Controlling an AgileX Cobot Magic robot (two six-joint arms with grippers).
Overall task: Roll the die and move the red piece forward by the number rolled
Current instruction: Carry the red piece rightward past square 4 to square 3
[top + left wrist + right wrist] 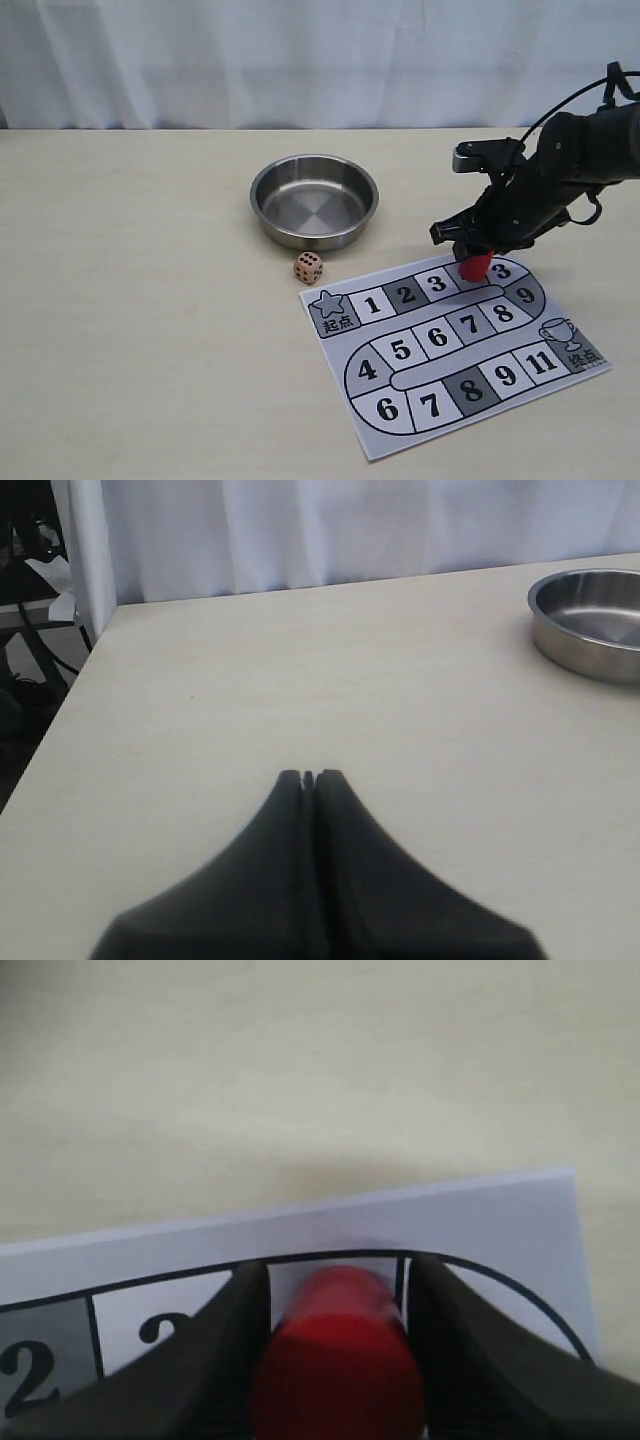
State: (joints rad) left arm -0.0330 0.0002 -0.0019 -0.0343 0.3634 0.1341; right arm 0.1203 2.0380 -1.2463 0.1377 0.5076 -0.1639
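Over on the left side, the left claw sits above the pale bench, its two dark fingers pressed together with only a hairline seam between them. Moving along, we reach the steel bowl, round and shiny, standing upright on the bench near the middle. Just in front of it, and clear of its wall, lies the die, a small tan cube with dark pips. It rests on the bench itself, close to the upper left corner of the game board but not on it. I cannot read the pips on its top face for certain.

On to the board: a white printed sheet lying flat and turned at an angle, with a looping track of numbered squares. The star square sits at its far left corner. Follow the top row past 1, 2 and 3 and there is the red piece, upright over the very next square, hiding that square's number. I cannot tell whether its base touches the paper.

Finally, coming in from the right edge, the right claw is clamped on the red piece, one dark finger tight against each side, as the wrist camera shows plainly
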